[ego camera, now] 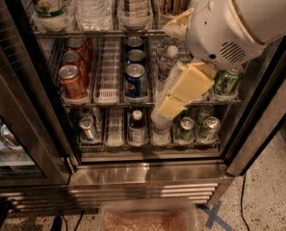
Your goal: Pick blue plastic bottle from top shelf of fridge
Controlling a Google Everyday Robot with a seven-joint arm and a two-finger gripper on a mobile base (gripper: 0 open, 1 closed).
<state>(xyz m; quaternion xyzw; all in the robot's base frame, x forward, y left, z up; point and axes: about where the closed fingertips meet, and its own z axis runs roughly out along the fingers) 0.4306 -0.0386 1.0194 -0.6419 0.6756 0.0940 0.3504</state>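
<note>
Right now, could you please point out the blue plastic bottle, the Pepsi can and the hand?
blue plastic bottle (134,6): camera view, its striped label.
Pepsi can (136,83): camera view, its blue side.
hand (174,102): camera view, yellow tip, right of that can.

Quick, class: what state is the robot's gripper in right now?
Gripper: fully open; it hangs in front of the middle rack, below the blue plastic bottle on the top shelf.

Fridge (147,174): glossy brushed stainless steel. Top shelf (99,32): metal wire. Blue plastic bottle (135,4): clear glossy plastic. Hand (174,100), matt cream plastic, before the Fridge interior.
</note>
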